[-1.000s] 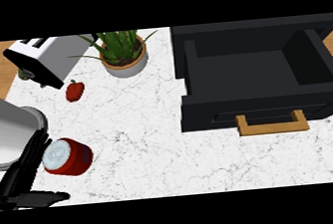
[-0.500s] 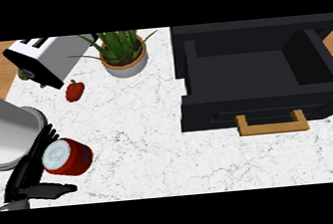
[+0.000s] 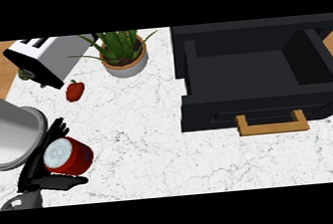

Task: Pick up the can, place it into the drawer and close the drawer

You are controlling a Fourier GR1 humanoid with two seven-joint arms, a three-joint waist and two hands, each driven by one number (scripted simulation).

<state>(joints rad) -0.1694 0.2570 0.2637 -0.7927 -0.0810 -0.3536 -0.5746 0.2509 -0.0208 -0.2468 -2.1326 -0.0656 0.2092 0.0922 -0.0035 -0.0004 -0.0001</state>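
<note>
Currently left hand [image 3: 44, 178] fingers curl round the can [image 3: 68, 156], standing upright, well left of the open drawer [image 3: 258, 71].

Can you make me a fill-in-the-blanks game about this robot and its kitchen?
1. The left hand is wrapped round a can whose colour is ____.
2. The black drawer stands ____, so its inside shows.
3. The drawer's handle is made of ____.
4. Between the toaster and the drawer stands a potted ____.

Missing words: red; open; wood; plant
</note>
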